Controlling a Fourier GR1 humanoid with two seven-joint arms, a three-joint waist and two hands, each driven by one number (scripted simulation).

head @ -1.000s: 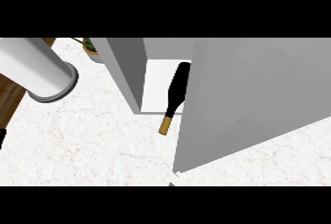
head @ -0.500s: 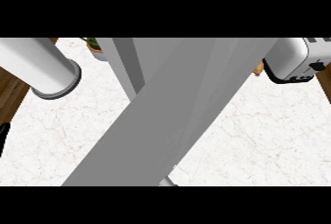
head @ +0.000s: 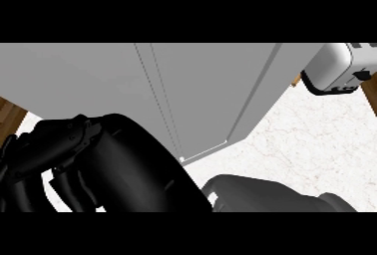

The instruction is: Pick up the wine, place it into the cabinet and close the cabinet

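In the lower left of the frame the right hand (head: pixel 88 164), fingers curled on nothing, presses near the cabinet (head: pixel 199 94) door, which may slip open again.

Counter (head: pixel 309 144): white marbled top, visible mainly at the right and lower centre; a grey cabinet (head: pixel 199 94) stands on it, a door still open, occupying the upper middle; a silver toaster (head: pixel 340 67) with black trim sits on the counter at the upper right, just beside the cabinet's right edge; brown wood shows past the counter's left edge.
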